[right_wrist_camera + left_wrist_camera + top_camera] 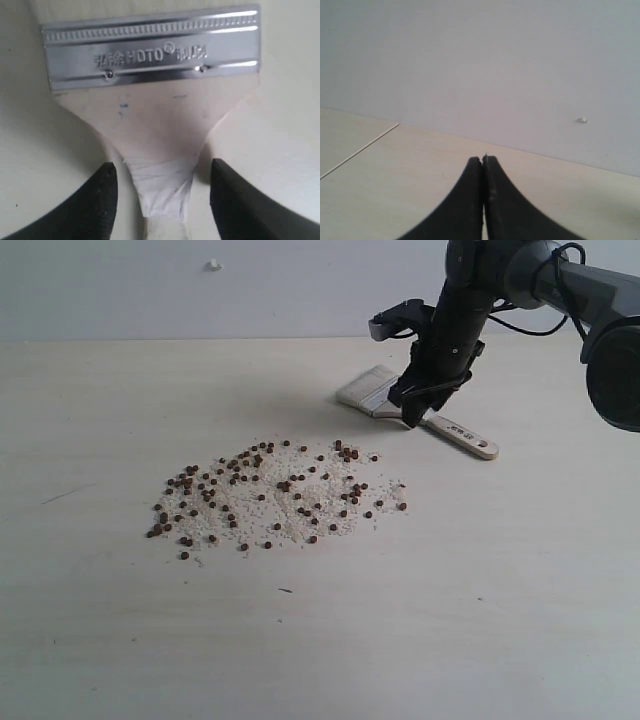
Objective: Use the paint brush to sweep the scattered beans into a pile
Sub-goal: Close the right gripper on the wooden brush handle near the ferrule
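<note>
Right gripper (pixel 162 175) is poised over the paint brush (pixel 375 392), jaws spread on either side of the handle's narrow neck, with nothing gripped. On the tabletop (pixel 500 620) the brush is laid flat toward the far right edge; the beans (pixel 270 490) are scattered mid-table. If the tapered neck is pinched askew, the brush could be twisted loose.

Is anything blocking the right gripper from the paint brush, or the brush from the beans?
Nothing visible. The right gripper is open with its jaws on either side of the paint brush handle, nothing between. From the brush to the beans there is only open table.
</note>
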Tool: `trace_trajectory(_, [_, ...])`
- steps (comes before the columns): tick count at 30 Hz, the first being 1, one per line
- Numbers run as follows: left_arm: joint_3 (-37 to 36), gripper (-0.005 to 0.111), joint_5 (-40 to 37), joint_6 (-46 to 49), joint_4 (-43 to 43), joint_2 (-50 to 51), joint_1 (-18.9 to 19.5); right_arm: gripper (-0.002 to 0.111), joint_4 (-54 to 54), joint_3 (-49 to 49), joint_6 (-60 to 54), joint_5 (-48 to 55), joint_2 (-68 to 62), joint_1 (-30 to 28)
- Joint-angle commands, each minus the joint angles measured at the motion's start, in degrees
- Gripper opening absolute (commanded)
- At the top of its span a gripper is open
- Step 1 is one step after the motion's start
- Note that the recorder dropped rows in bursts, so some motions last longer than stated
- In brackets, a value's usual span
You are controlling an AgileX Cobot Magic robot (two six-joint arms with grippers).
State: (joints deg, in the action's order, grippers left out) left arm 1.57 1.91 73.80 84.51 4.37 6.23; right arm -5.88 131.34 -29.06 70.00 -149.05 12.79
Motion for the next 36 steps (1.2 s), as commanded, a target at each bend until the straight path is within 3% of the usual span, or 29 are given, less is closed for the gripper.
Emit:
trace_trajectory(1, [-0.2, 0.000, -0.1, -0.1, 0.2, 0.1, 0.1, 0.053, 0.4, 0.4, -4.0, 0.0, 0.2, 0.2])
trace_trajectory(36, [-0.2, 0.000, -0.1, -0.1, 0.2, 0.1, 0.1, 0.049, 3.1, 0.4, -5.8, 0.0, -1.3, 0.6])
